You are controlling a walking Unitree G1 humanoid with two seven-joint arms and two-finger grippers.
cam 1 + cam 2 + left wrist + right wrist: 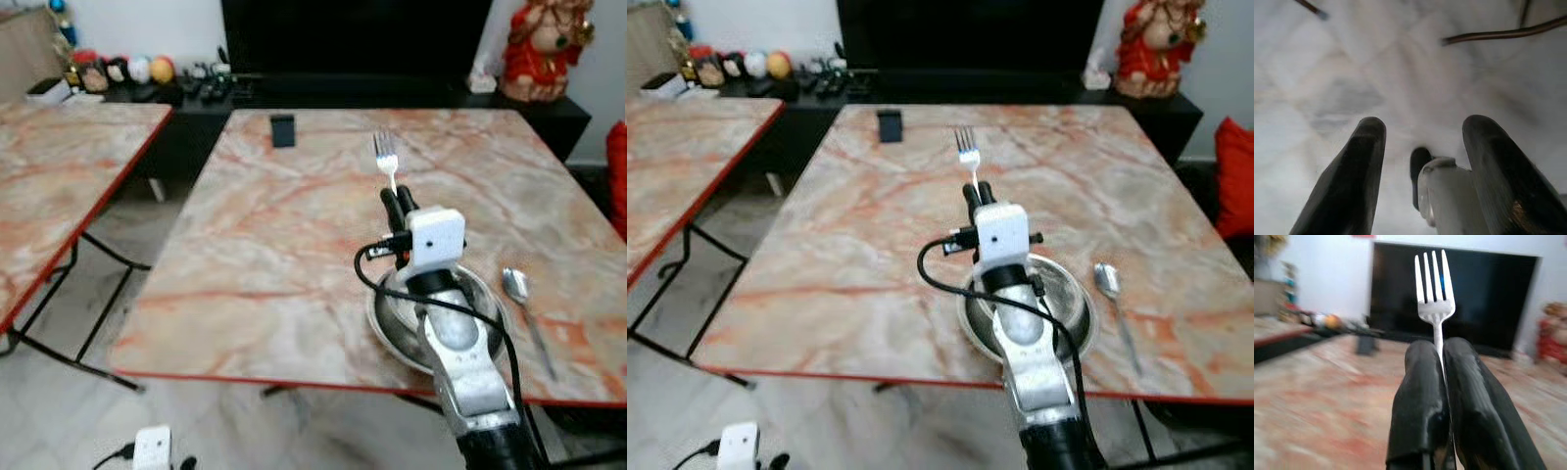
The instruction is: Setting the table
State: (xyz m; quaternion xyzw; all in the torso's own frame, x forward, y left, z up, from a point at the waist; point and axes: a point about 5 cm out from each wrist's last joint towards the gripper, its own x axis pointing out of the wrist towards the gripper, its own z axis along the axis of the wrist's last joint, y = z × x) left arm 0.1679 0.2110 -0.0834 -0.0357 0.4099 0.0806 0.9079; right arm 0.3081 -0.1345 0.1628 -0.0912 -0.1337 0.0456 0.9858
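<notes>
In the left eye view, the right gripper [396, 203] is raised over the marble-patterned table [274, 255], its two black fingers clenched on the handle of a silver fork [386, 157] whose tines point away from the robot, toward the far side of the table. Just below the silver arm sits a round metal bowl [392, 328] near the table's front edge, and a spoon [520, 299] lies on the tabletop just to the right of the bowl, apart from it. A small dark block [282, 129] rests near the far edge of the table, and a second table [59, 166] with the same red-trimmed top stands to the left. The right eye view gives the same layout, with a red figurine [1153, 44] on the dark cabinet beyond the table. In the left wrist view, the left gripper [1422, 142] hangs over pale floor tiles [1327, 83], its fingers spread apart with nothing between them; a light rounded part of the robot shows between them lower down. In the right wrist view, the two fingers press together on the fork's thin handle, and the four tines rise upright above them against a dark screen [1474, 293].
</notes>
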